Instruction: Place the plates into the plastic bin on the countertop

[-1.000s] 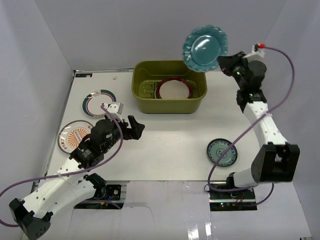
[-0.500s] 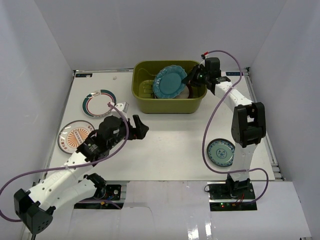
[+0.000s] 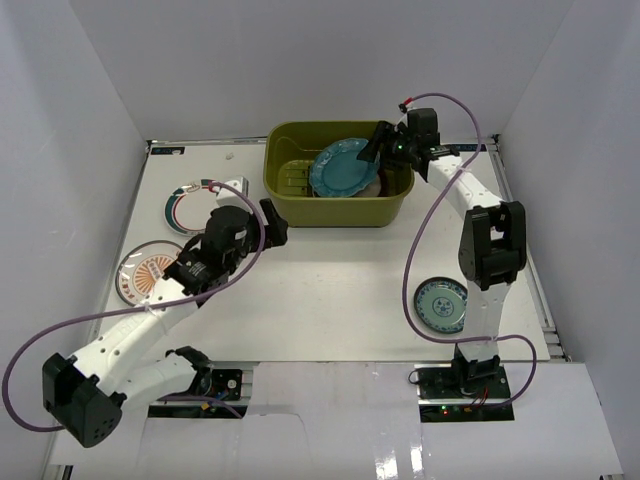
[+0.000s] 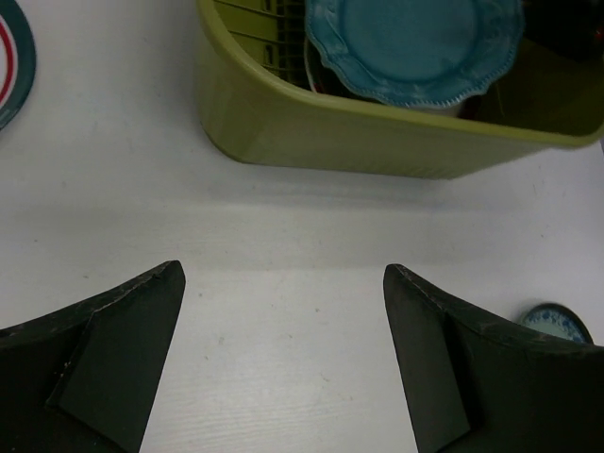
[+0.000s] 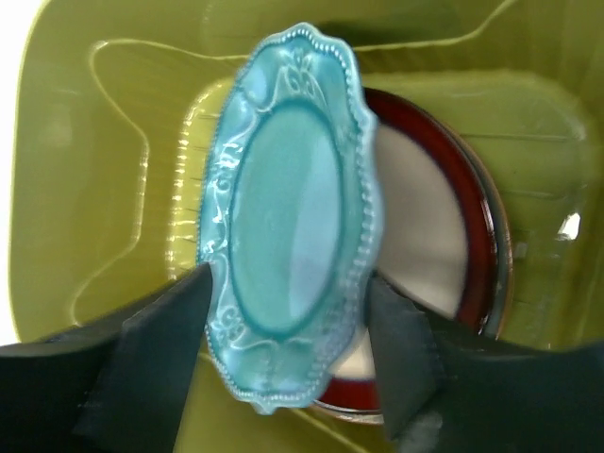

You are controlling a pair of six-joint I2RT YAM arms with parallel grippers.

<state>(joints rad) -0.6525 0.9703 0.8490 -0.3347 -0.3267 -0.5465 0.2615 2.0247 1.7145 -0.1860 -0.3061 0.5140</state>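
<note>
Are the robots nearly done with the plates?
Done: a dark red plate lies in the green bin. In hand: the teal scalloped plate tilts over it, between the spread jaws of the right gripper. Left: the striped plate, the orange plate and the small teal plate sit on the countertop; the left gripper is open.

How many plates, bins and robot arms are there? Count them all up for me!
Plates: 5: teal scalloped plate, dark red plate, striped-rim plate, orange plate, small teal plate
Bin: 1
Robot arms: 2: left arm, right arm
Total: 8
</note>
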